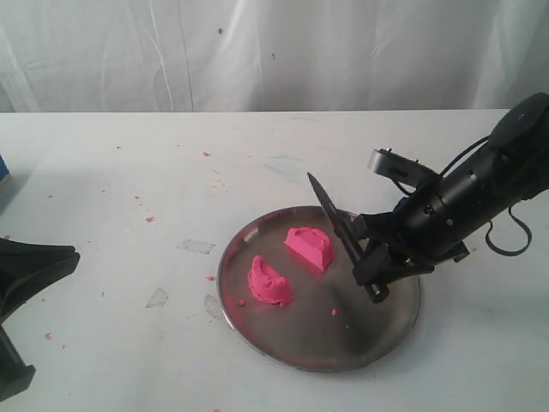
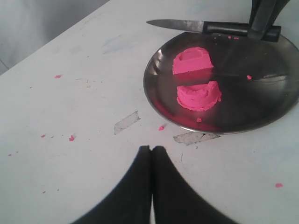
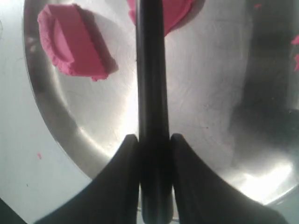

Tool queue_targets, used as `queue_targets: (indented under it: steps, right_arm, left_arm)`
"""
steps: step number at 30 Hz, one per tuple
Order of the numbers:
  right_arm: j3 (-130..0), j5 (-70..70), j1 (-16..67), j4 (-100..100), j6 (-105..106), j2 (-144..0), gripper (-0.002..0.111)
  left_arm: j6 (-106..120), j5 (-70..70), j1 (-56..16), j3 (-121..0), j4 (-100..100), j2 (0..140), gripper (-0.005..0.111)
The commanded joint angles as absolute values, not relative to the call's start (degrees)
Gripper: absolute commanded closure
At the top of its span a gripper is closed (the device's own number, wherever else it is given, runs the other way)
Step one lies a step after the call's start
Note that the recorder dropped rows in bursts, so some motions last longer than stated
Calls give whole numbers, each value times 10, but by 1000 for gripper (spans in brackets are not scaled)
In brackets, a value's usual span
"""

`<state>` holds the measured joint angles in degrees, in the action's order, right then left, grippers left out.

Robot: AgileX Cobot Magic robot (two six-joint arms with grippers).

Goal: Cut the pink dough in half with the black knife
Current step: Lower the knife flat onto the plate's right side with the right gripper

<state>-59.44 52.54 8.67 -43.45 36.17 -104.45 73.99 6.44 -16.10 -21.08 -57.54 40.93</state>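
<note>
Pink dough (image 1: 290, 263) lies in two halves on the steel plate (image 1: 257, 330); black knife (image 1: 336, 220) is clamped in the right end effector (image 1: 371, 266).

Nearest the ext. cam, the left end effector (image 1: 30, 279) is raised above the desk (image 1: 103, 172), well apart from the plate; only the left wrist view shows its fingers (image 2: 140, 186) pressed together w/ nothing between. Same view shows tape scraps (image 2: 126, 122) and pink crumbs (image 2: 71, 138) on the desk beside the plate. On the plate, the two dough chunks sit near each other but apart, one nearer the front rim, one twd the middle. Right wrist view shows the grip close up: both pads (image 3: 124, 177) tight on the knife handle, blade running out above the plate between the halves, clear of both. Ext. view has the blade tilted up, tip past the plate's far rim.
</note>
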Motion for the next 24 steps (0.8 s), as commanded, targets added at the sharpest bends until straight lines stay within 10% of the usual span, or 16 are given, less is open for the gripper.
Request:
queue_targets:
  steps: [1, 24]
  right_arm:
    - [-592, 540, 91, -435, 369, -1061, 108]
    - [-579, 534, 91, -370, 343, -1055, 108]
  left_arm:
    - [734, 71, -161, -207, -591, 405, 107]
    - [734, 71, -161, -207, -591, 405, 107]
